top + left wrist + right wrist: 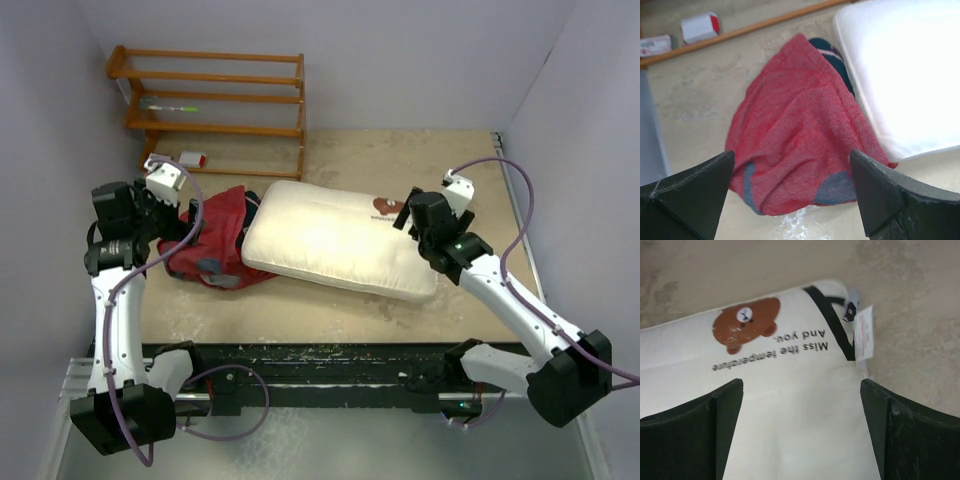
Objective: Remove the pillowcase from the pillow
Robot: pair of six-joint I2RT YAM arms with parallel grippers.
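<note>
The cream-white pillow (335,237) lies bare across the middle of the table, its bear-face print (387,207) near the right end. The red pillowcase (215,243) lies crumpled at the pillow's left end, its edge partly under that end. My left gripper (178,212) is open above the pillowcase; in the left wrist view the red fabric (795,140) lies below the spread fingers (695,190), and the pillow (905,75) is at the right. My right gripper (415,215) is open over the pillow's right corner; the right wrist view shows the bear print (745,322) and a white tag (863,335).
A wooden shelf rack (215,95) stands at the back left with a green-tipped tool (170,105) on it. A small red-and-white box (192,159) lies by its foot. Walls close in on both sides.
</note>
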